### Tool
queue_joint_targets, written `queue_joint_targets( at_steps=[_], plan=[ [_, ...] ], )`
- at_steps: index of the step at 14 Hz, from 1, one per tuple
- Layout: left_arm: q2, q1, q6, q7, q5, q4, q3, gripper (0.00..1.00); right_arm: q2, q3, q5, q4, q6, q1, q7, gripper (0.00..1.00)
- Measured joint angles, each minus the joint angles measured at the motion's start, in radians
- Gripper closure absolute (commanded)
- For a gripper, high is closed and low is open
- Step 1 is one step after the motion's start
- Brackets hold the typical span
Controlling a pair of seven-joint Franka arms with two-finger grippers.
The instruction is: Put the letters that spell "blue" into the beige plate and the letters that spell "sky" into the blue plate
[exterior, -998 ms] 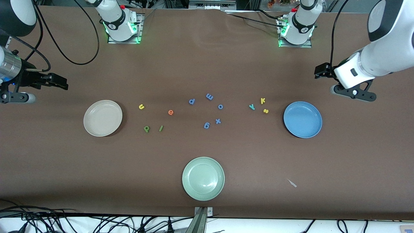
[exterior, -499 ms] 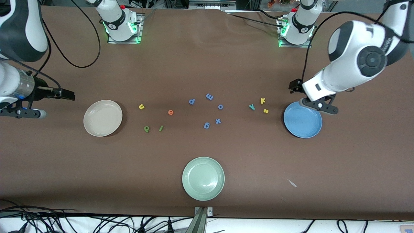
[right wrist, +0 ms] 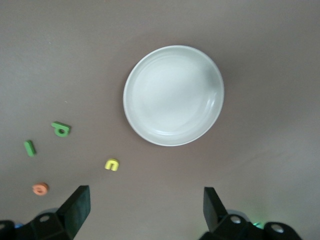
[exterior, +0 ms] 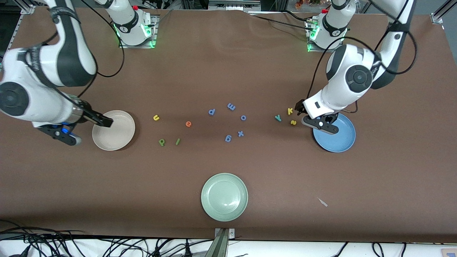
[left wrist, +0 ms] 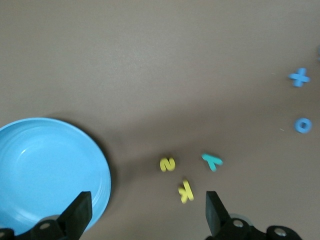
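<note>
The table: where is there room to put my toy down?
Bare brown table lies on both sides of the pale green plate. It is crowded in the row between the beige plate and blue plate, where the foam letters lie.

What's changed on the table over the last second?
Both arms swung inward from the table's ends. The left gripper now hangs by the yellow k, at the blue plate; the right gripper is over the beige plate. Both are open, holding nothing. Letters and plates have not moved.
</note>
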Motion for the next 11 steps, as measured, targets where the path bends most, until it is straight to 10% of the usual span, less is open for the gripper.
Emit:
queue_joint_targets(
  at_steps=[11],
  plan=[
    [0.033,-0.078,0.175,0.0,-0.132,-0.236,0.0,0.06,0.048,0.019,0.022,-0.327,0.573,0.117,0.394,0.0]
  ],
)
